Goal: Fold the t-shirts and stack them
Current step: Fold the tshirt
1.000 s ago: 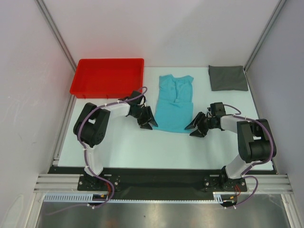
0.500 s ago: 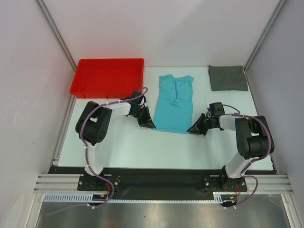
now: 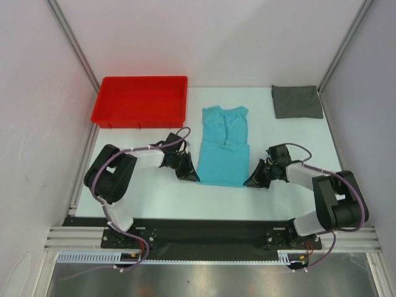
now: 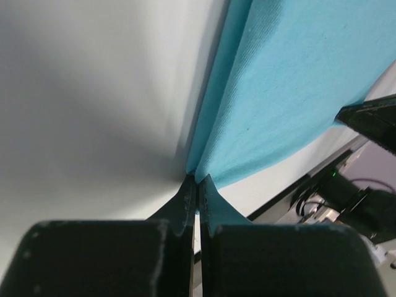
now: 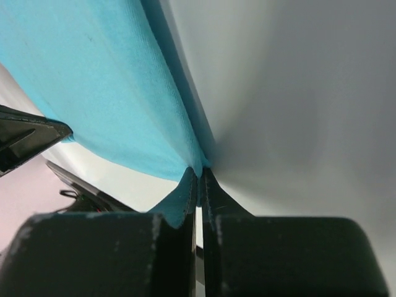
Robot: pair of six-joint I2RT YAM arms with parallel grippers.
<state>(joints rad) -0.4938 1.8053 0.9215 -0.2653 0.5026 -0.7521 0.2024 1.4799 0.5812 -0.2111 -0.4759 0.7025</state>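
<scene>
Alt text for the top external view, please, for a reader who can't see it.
Two robot arms pinch the near corners of a turquoise t-shirt on a white table, left gripper and right gripper shut on one corner each. A folded dark grey t-shirt lies far right, a red tray far left.

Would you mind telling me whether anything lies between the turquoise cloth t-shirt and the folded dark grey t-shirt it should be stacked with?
Nothing visible does: only bare white table separates the turquoise cloth t-shirt from the folded dark grey t-shirt at far right. The red plastic tray sits far left.
</scene>
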